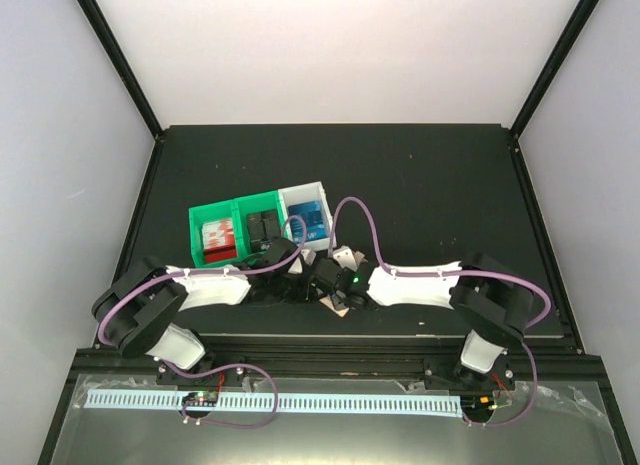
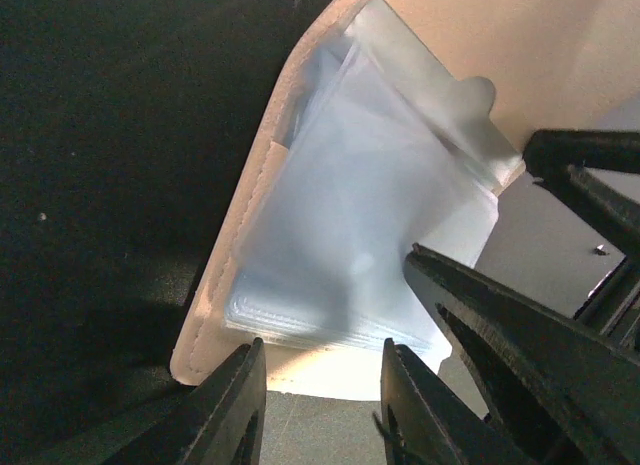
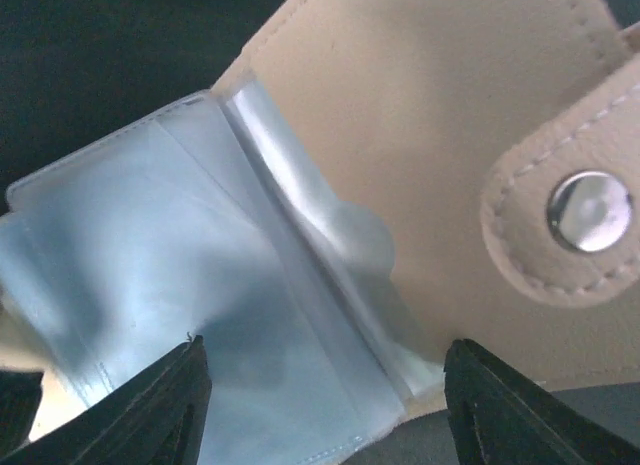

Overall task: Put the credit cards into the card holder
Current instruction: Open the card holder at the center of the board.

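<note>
The tan card holder (image 2: 300, 105) lies open, its clear plastic sleeves (image 2: 360, 235) fanned out. My left gripper (image 2: 322, 350) stands partly open at the holder's near edge, which reaches just between the tips without being pinched. My right gripper (image 3: 325, 350) is wide open over the sleeves (image 3: 180, 255), beside the snap flap (image 3: 588, 212); both of its fingers (image 2: 520, 325) show in the left wrist view. In the top view both grippers meet over the holder (image 1: 346, 256). The blue credit cards (image 1: 312, 220) sit in the white bin (image 1: 300, 193).
Two green bins (image 1: 215, 213) stand left of the white bin, one with red-and-white items, one with dark items. The black mat (image 1: 430, 185) stretches behind and to the right. Both arms' cables arch over the middle.
</note>
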Tool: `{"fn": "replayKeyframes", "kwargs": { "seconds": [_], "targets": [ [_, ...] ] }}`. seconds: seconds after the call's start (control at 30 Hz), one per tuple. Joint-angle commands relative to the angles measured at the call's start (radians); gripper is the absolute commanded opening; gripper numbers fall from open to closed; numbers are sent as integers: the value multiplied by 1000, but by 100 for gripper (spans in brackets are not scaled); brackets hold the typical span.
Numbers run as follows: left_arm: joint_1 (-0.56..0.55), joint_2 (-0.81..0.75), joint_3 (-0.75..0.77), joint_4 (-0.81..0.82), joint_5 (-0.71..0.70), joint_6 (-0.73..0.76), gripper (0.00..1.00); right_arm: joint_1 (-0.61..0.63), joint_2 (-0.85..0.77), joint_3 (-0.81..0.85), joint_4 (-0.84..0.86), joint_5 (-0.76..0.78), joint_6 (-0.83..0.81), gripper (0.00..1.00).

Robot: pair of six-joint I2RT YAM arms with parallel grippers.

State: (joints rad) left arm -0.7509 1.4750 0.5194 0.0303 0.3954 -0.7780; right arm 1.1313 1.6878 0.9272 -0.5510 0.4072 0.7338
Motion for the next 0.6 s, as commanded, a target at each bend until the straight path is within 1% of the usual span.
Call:
{"fn": "replayKeyframes", "kwargs": {
  "seconds": [0.0,0.13,0.3,0.43,0.57],
  "targets": [
    [2,25,15,-59,-52,26,34,-34,22,3,75,-4,-71,69],
    [2,4,28,-87,-54,40,34,-64,41,-27,114,-97,-99,74],
    [2,-88,70,-155,-63,71,36,-102,61,-52,141,-238,-143,75],
    [5,-185,172,-312,-151,138,45,-137,58,-72,141,-311,-175,75],
    [22,-285,277,-481,-258,241,54,-165,56,-66,116,-330,-212,75]
  ]
}}
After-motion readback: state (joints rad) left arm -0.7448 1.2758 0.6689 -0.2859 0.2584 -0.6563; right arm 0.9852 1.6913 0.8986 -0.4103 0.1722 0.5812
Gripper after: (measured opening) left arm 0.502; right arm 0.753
